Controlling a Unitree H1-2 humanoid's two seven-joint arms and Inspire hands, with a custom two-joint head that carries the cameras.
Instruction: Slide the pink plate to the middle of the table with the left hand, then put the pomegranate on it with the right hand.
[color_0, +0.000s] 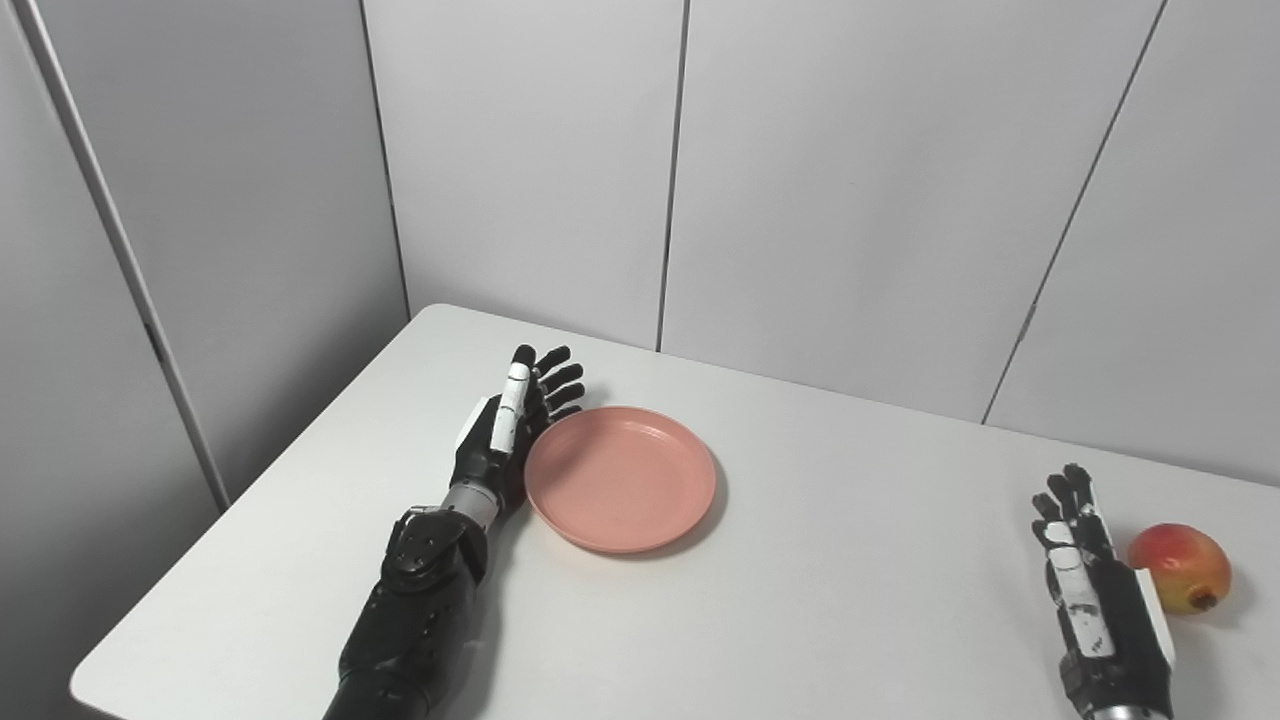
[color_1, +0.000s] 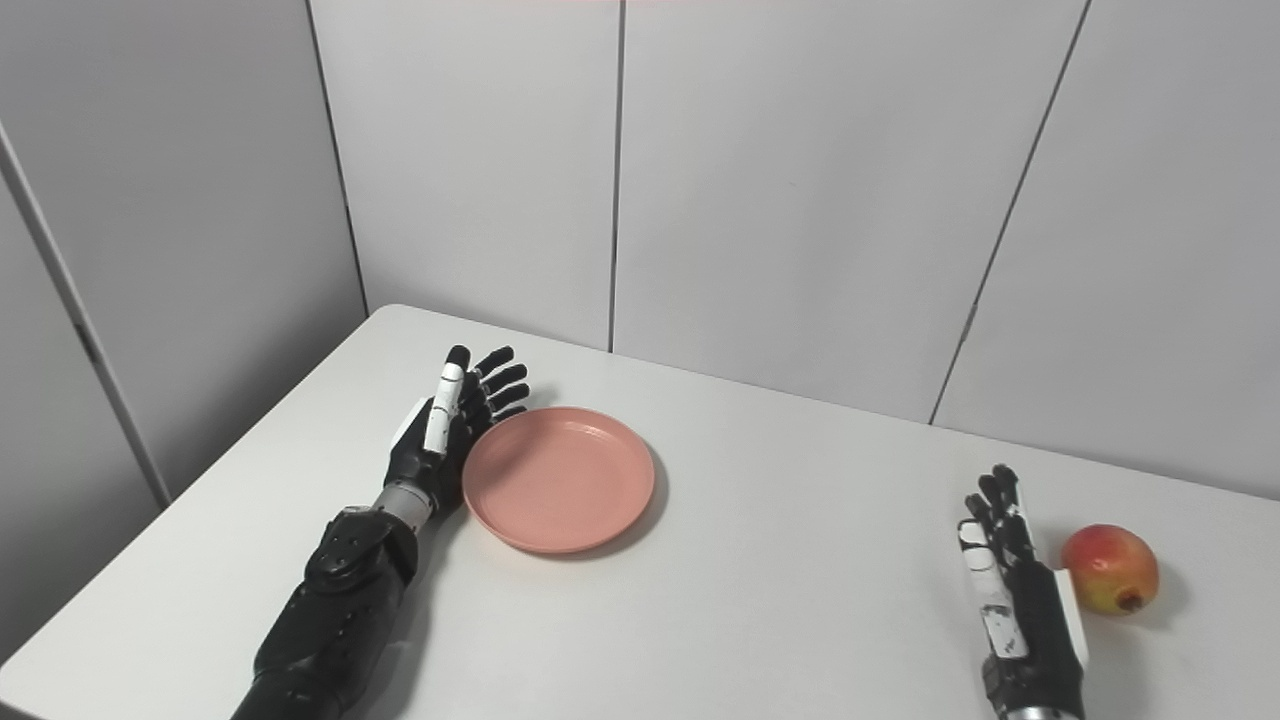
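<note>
So the pink plate (color_0: 620, 478) is a round, shallow, matte plastic-looking thing with a raised rim, sitting left of the middle of the smooth white table (color_0: 820, 620). The left hand (color_0: 510, 430) stands on edge right against the plate's left rim, fingers straight and slightly fanned, holding nothing. Far right, the pomegranate (color_0: 1180, 568) is red-yellow, glossy, partly hidden behind the right hand (color_0: 1085, 580). That hand is flat, fingers together, just beside the fruit; can't tell if they touch.
</note>
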